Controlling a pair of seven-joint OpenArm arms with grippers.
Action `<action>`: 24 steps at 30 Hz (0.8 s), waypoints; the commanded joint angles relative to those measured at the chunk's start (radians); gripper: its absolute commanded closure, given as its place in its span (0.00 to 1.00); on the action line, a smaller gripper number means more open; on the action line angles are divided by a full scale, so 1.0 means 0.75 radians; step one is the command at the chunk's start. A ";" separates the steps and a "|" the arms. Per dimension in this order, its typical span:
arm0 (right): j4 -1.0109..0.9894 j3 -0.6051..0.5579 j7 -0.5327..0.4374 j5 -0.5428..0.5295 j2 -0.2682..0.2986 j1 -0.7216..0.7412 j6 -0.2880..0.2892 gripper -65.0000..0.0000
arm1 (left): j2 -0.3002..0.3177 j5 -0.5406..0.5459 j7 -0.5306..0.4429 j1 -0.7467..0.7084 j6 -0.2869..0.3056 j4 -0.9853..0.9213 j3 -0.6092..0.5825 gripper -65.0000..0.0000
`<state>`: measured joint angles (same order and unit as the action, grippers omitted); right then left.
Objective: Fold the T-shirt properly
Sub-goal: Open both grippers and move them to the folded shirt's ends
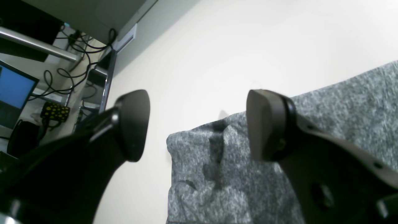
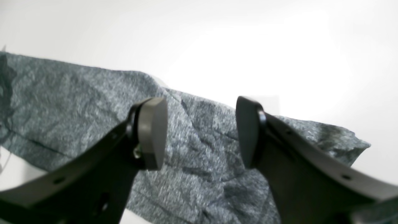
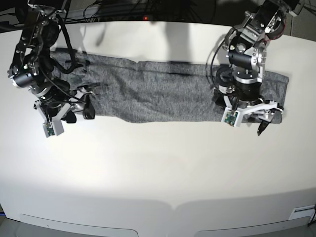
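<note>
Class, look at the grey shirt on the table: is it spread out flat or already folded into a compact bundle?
Partly folded: the T-shirt lies as one long narrow band across the table, not a compact bundle. How many layers it has cannot be told.

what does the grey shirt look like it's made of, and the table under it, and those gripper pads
T-shirt: soft heathered knit, probably cotton blend; mottled grey fibres and loose wrinkles.
Table: smooth matte off-white surface, perhaps laminate; even, with a soft glare.
Left gripper and right gripper pads: dark matte plastic or rubber, hard to tell which; dull, rounded faces.
</note>
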<state>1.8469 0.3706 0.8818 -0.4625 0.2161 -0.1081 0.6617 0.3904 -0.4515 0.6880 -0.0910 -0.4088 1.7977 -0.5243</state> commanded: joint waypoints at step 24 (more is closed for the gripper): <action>0.029 0.442 0.129 -0.166 0.112 0.014 0.016 0.46 | 0.009 -0.829 0.379 0.011 -0.045 0.024 0.008 0.30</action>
<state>1.8477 0.6998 0.9974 -0.5648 0.2848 -0.1085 0.6666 0.3904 -1.0462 0.9817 -0.0944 -0.4198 1.7981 -0.5243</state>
